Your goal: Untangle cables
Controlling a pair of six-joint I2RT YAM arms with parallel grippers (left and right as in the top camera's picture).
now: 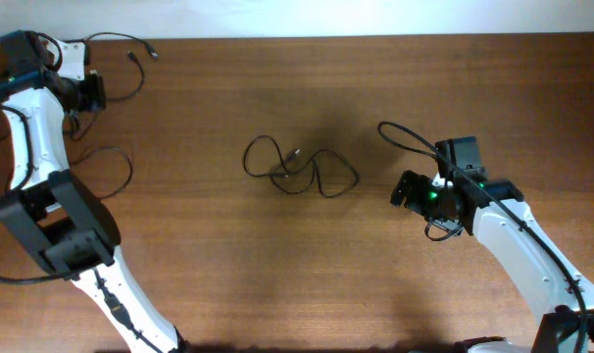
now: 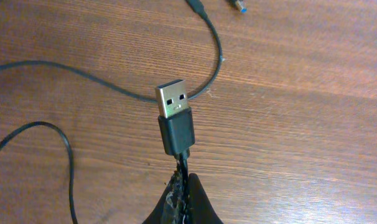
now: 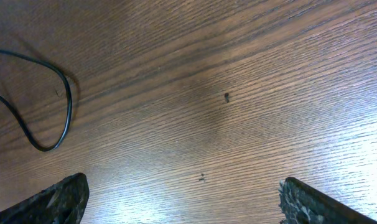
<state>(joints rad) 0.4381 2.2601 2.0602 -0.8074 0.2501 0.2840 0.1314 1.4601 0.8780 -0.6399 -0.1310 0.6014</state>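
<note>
My left gripper (image 2: 185, 190) is shut on a thin black cable just behind its USB plug (image 2: 175, 118), which points away from the fingers above the wood. It sits at the table's far left corner in the overhead view (image 1: 94, 93). A second thin cable (image 2: 83, 76) runs across under the plug, and it shows in the overhead view (image 1: 121, 167) as a loop beside the left arm. A loose tangle of thin cable (image 1: 299, 169) lies at the table's centre. My right gripper (image 1: 407, 189) is open and empty over bare wood (image 3: 182, 199), right of the tangle. A cable loop (image 3: 65, 106) lies ahead to its left.
Two small plug ends (image 2: 198, 5) (image 2: 239, 6) lie at the top of the left wrist view. The right arm's own thicker black cable (image 1: 407, 137) arcs behind its gripper. The table's far edge (image 1: 326, 37) meets a white wall.
</note>
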